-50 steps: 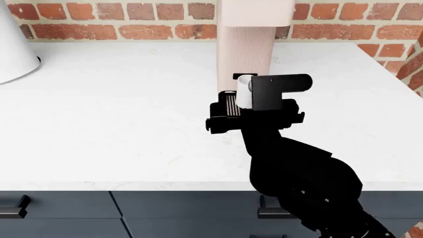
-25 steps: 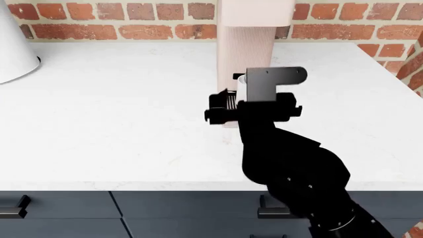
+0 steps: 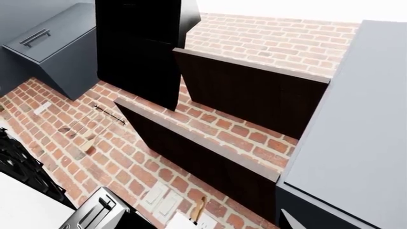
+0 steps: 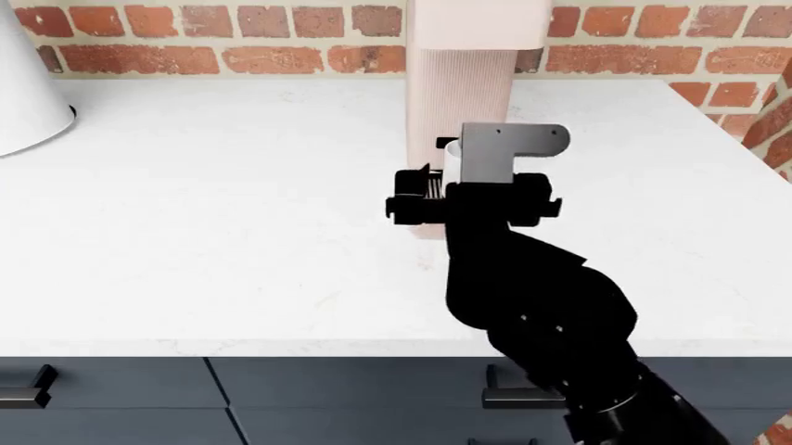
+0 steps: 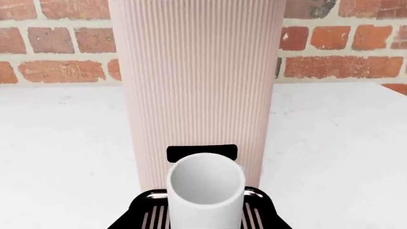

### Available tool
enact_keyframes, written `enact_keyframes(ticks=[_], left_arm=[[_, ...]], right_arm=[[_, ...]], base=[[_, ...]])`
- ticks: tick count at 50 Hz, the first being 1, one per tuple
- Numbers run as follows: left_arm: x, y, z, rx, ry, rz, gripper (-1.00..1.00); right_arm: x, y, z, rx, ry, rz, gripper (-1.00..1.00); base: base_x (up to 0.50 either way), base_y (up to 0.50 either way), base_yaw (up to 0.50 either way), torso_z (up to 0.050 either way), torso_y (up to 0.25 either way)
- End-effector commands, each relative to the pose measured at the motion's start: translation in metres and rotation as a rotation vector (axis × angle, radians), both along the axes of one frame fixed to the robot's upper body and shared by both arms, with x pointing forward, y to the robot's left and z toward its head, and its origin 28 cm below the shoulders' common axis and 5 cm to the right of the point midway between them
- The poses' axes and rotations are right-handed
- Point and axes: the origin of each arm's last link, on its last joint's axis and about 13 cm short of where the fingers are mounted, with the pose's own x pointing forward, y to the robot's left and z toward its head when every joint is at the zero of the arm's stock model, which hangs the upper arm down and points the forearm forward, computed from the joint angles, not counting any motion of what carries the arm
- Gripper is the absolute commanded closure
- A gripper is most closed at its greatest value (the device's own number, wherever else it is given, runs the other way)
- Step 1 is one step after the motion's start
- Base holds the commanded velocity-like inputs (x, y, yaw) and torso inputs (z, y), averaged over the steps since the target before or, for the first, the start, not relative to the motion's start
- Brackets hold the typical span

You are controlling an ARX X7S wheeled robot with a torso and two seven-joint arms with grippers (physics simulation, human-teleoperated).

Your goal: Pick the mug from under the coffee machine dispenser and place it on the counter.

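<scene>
From the left wrist, brick wall, dark shelves, grey cabinets, a silver toaster and black stove grates show; the left pincer plays no part here. From the head, the right arm has pushed forward over the last second: its pincer (image 4: pixel 461 190) now sits closer to the machine (image 4: pixel 461 102), which stands near the worktop's (image 4: pixel 223 232) back edge, right of the middle. The wrist block covers nearly all of the mug (image 4: pixel 453 148), where earlier more of its white side showed. That suggests the approach is closing and a grasp is near, though the mug is not yet lifted off the tray (image 4: pixel 427 190). Whether the fingers are spread or clenched I cannot tell from the head, as the wrist hides them. A large white cone (image 4: pixel 25 93) stands at the far left, well apart. From the right wrist, the mug (image 5: pixel 205 193) stands upright on the black tray (image 5: pixel 149 210), just below the small black slot (image 5: pixel 201 152) in the ribbed front (image 5: pixel 200 86), centred and very near the camera. Dark fingertips show at the bottom edge, on either side of the mug, so the mug seems lined up with the pincer, but contact cannot be confirmed.
</scene>
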Motion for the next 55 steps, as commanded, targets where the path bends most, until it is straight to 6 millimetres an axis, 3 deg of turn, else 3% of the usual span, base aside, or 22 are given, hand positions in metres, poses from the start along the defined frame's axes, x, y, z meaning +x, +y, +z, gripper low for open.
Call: enact_keyframes(ticks=[1,33,34,48,55], left_arm=[[0.0,0.0,0.0,-0.002,-0.001,0.001,-1.0],[-0.001,0.001,0.0,-0.004,-0.005,0.006,-1.0],[-0.001,0.001,0.0,-0.004,-0.005,0.006,-1.0],[-0.002,0.001,0.0,-0.004,-0.005,0.007,-1.0],[-0.002,0.0,0.0,-0.004,-0.003,0.008,-1.0]], right_arm=[[0.006,0.002,-0.005,0.015,0.018,-0.007,-1.0],[0.019,0.008,-0.015,0.015,0.036,-0.033,-1.0],[0.019,0.008,-0.015,0.016,0.036,-0.033,1.0],[0.016,0.003,-0.01,0.005,0.02,-0.039,1.0],[0.004,0.002,0.007,0.001,-0.035,0.0,1.0]], base=[[0.0,0.0,0.0,0.0,0.0],[0.0,0.0,0.0,0.0,0.0],[0.0,0.0,0.0,0.0,0.0],[0.0,0.0,0.0,0.0,0.0],[0.0,0.0,0.0,0.0,0.0]])
